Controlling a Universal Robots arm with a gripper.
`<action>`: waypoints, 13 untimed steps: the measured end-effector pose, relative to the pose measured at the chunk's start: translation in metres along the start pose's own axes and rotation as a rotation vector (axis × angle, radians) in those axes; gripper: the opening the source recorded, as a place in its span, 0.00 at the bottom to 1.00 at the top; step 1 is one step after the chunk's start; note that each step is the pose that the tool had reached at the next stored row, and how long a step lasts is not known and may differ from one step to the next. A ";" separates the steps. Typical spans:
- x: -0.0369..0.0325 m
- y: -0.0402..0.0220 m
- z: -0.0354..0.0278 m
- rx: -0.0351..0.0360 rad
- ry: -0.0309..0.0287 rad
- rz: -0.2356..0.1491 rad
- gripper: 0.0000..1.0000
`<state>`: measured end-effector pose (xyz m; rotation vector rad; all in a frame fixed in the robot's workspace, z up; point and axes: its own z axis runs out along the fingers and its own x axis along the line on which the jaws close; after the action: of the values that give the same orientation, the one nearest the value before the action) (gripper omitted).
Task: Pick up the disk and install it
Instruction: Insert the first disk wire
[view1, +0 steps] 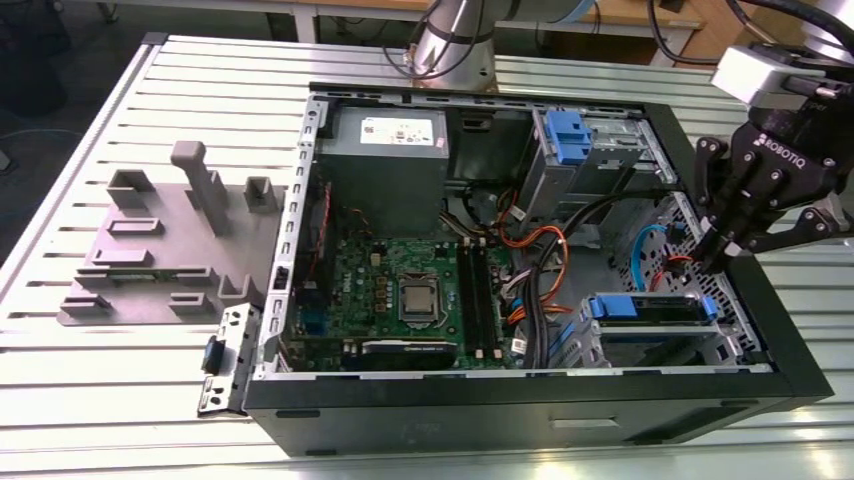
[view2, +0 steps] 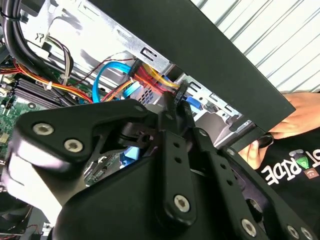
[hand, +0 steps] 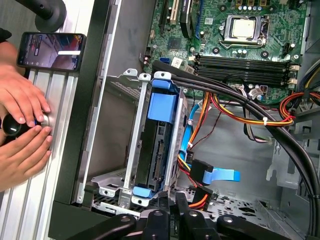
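While tilted over the case's edge, tool (view1: 710, 262) pinched narrow, empty, disk (view1: 646, 309) seated in bay

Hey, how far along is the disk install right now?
The disk already sits in its drive cage inside the computer case, with its blue bracket showing. Nothing is in hand: the gripper hangs shut and empty above the case's edge, beside that cage. Whether the disk is fully latched cannot be told.
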<state>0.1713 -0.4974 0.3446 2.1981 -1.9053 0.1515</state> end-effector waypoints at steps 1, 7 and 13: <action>0.0000 0.0000 0.0000 0.0000 0.0001 0.000 0.18; -0.0002 -0.0002 0.0010 0.0000 0.0002 0.000 0.24; 0.0000 -0.0001 0.0000 0.0000 0.0001 0.000 0.18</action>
<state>0.1713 -0.4974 0.3447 2.1981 -1.9052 0.1516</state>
